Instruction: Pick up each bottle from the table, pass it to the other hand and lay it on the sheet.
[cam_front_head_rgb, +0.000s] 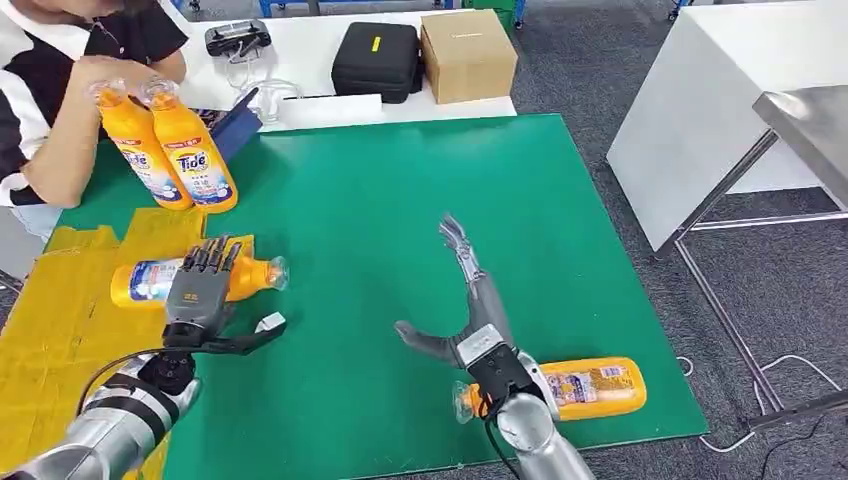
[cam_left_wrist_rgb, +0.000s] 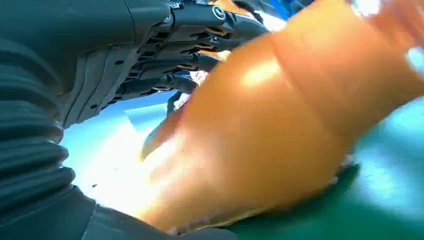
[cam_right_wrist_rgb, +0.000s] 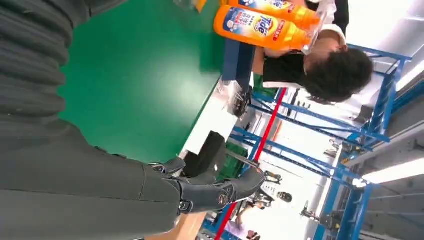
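Up close in the left wrist view, an orange bottle lies under the left hand, fingers draped over it. From the head view it rests across the yellow sheet's edge on the green mat. Right hand hovers spread, empty, over the mat; another bottle lies behind it. A person sits behind two upright bottles at the mat's far corner.

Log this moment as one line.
left hand rests on lying orange plastic bottle at yellow sheet edge | right hand open over green mat | second lying orange bottle near right arm
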